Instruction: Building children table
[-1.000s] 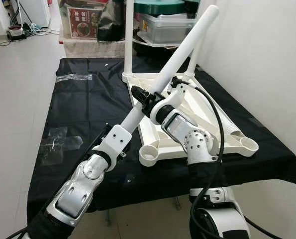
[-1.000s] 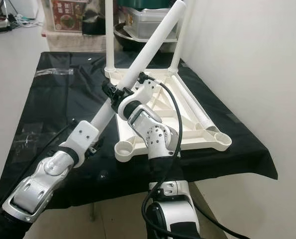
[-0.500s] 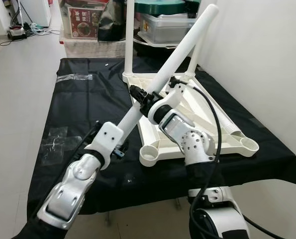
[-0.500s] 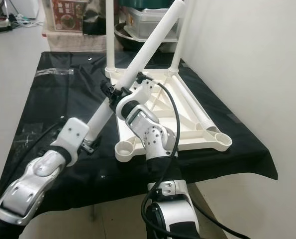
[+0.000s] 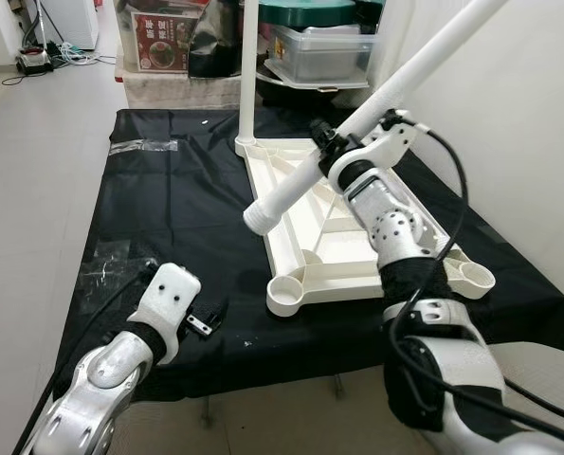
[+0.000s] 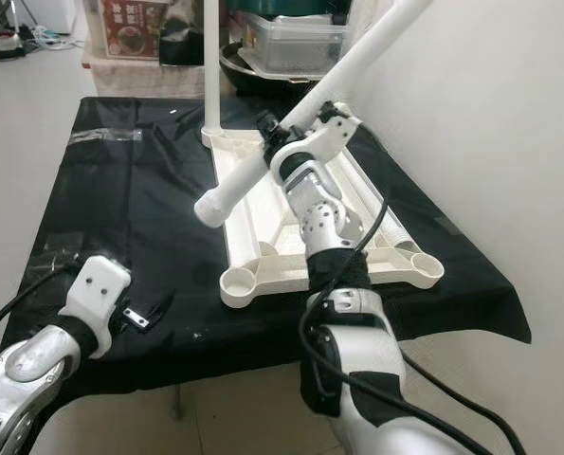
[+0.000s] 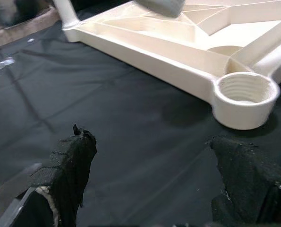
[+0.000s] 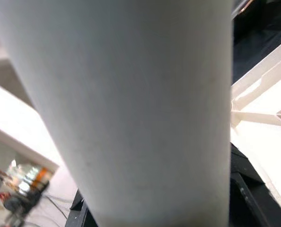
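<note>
Nearest, at the near left edge of the surface (image 5: 158, 204), which is draped in black cloth, the left claw (image 7: 149, 182) hangs low with its two black fingers spread wide and nothing between them. Just ahead of it sits the near-left corner socket (image 7: 245, 99) of the upturned white tabletop (image 5: 329, 251), a threaded cup with nothing in it.

The tabletop lies bottom-up on the right half of the surface, ribs showing. Above its middle the right claw (image 5: 321, 144) is closed around a white leg (image 5: 357, 109), gripping it partway along. The leg slants through the air, its lower end (image 5: 259, 216) hanging free over the left rim of the tabletop and its upper end rising far right past the frame.

Farther back, one leg (image 5: 248, 71) already stands upright in the far-left socket. A second upright one seems to stand at the far-right corner, though the arm and the slanted leg hide most of it, so that is uncertain.

Count: one tabletop, four corner sockets, one leg in hand, one surely fitted. Another long white tube (image 6: 374, 216) lies along the right side of the tabletop, probably a spare leg. Both near sockets (image 5: 471, 276) are open, so the build looks about half done. The held leg has yet to be seated and screwed in.

On the far left lie patches of clear tape stuck to the cloth.
</note>
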`<state>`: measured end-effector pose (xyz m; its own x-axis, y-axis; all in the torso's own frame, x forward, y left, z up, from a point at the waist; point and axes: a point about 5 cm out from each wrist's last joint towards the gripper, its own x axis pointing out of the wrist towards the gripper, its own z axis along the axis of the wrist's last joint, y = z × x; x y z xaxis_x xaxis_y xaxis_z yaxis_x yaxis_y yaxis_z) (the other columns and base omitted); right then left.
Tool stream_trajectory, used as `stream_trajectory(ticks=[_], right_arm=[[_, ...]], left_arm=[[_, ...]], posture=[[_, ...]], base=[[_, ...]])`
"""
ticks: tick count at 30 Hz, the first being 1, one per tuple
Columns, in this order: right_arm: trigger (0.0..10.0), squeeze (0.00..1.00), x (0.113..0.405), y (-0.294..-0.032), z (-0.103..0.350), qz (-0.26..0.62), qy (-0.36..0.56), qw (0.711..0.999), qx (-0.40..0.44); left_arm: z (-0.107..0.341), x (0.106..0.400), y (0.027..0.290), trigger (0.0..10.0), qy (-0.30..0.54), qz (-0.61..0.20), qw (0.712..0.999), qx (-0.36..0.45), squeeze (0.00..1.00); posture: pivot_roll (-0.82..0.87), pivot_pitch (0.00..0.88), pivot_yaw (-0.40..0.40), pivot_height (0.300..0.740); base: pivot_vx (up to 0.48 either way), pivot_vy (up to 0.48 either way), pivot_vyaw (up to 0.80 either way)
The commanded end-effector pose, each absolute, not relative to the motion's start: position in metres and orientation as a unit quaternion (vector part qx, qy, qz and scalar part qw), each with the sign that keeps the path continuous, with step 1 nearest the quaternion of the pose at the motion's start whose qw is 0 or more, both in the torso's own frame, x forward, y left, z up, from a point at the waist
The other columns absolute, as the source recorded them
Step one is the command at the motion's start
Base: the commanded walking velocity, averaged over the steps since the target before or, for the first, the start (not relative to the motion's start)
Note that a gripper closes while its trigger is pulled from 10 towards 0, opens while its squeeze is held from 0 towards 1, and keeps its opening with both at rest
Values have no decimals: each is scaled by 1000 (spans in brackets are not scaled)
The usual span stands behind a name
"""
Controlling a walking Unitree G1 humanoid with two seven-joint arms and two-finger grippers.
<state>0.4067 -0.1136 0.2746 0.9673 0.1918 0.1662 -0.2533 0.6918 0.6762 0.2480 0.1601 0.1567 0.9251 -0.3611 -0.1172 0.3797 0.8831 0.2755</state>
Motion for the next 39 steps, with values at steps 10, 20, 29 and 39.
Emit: stream_trajectory(ticks=[10, 20, 29, 39], right_arm=[[10000, 0, 410, -108, 285, 154, -66, 920, 353], [10000, 0, 392, -87, 300, 312, -127, 894, 296], [10000, 0, 373, -57, 299, 412, -117, 863, 269], [10000, 0, 347, -32, 286, 500, -103, 831, 222]], left_arm=[[151, 247, 175, 10000, 41, -114, 985, 123, 0], [164, 242, 159, 10000, 3, -207, 975, 79, 0], [163, 244, 164, 10000, 18, -260, 954, 146, 0], [166, 255, 175, 10000, 16, -214, 958, 190, 0]], posture=[[114, 0, -106, 740], [105, 0, -101, 740], [102, 0, -94, 740], [95, 0, -93, 740]], base=[[0, 0, 0], [0, 0, 0], [0, 0, 0], [0, 0, 0]])
